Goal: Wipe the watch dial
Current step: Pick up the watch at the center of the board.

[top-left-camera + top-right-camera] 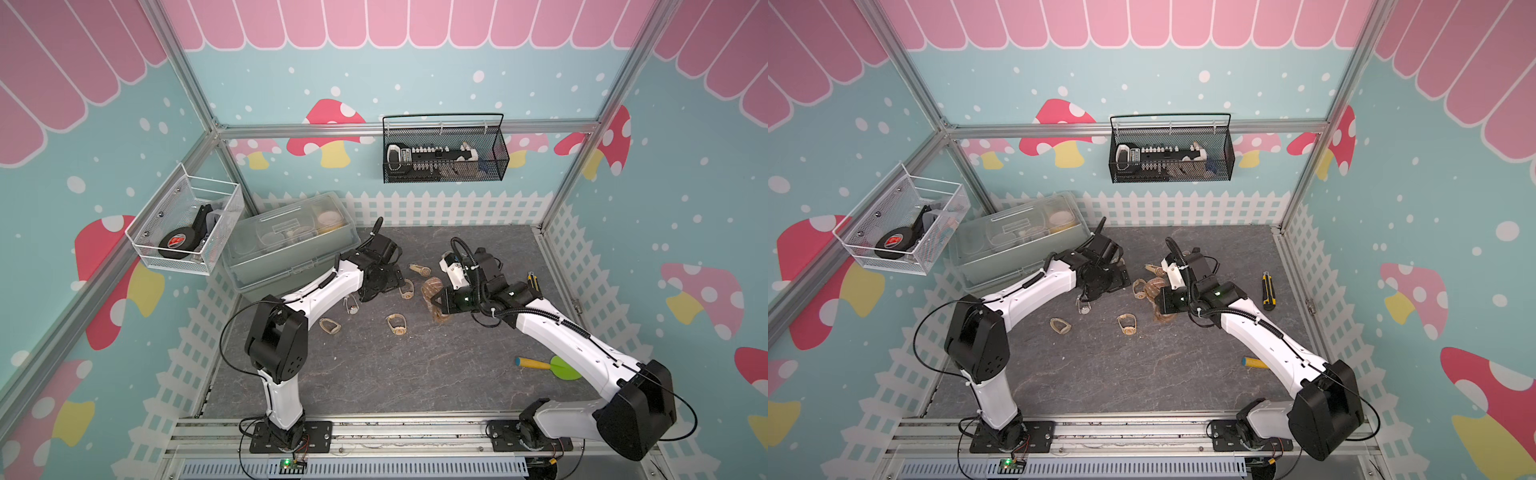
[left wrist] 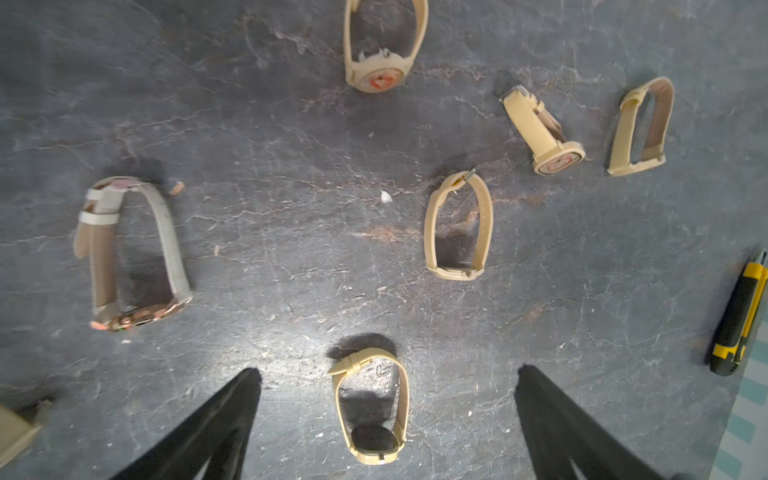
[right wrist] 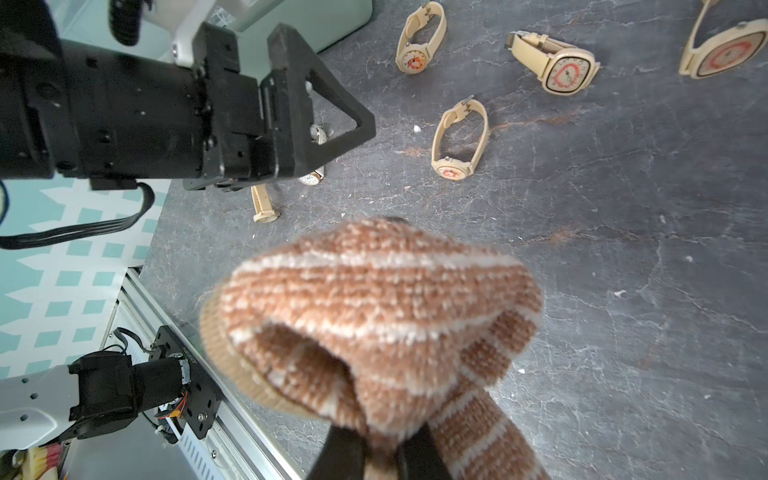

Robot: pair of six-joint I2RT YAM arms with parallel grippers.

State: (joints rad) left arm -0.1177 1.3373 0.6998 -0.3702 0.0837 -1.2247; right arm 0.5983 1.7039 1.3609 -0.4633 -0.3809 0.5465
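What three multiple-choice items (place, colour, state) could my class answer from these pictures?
1. Where is the utility knife? A: in a drawer. B: lying on the table. C: hung on a hook.
2. The cloth is striped: A: brown and white. B: blue and green. C: black and red.
3. The right gripper is: A: open, empty. B: shut on the cloth. C: out of view.
Key: B, a top view shows it on the table; A, the right wrist view shows those stripes; B, its fingers pinch the cloth.
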